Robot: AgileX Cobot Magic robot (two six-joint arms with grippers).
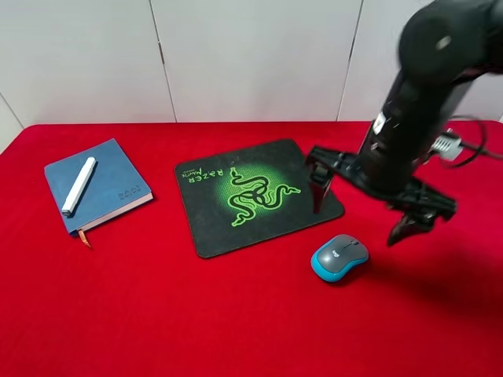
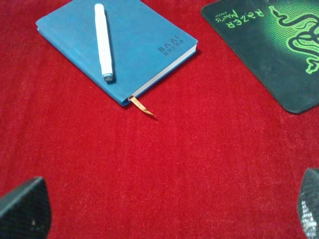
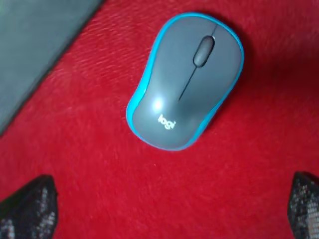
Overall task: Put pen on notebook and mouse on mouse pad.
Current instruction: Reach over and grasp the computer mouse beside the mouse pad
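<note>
The white pen (image 1: 78, 185) (image 2: 102, 42) lies diagonally on the blue notebook (image 1: 110, 192) (image 2: 149, 40) at the table's left. The grey and teal mouse (image 1: 339, 257) (image 3: 187, 82) rests on the red cloth just off the near right corner of the black mouse pad (image 1: 255, 196) (image 2: 279, 50) (image 3: 35, 45). My right gripper (image 1: 355, 226) (image 3: 164, 209) hangs open above the mouse and a little behind it, holding nothing. Also open and empty, my left gripper (image 2: 167, 209) hovers over bare cloth nearer than the notebook. The exterior high view does not show the left arm.
A red cloth (image 1: 236, 322) covers the whole table. An orange ribbon bookmark (image 2: 142, 105) sticks out of the notebook's near edge. A white panelled wall (image 1: 251, 55) stands behind the table. The right arm's cable (image 1: 471, 149) trails at the far right.
</note>
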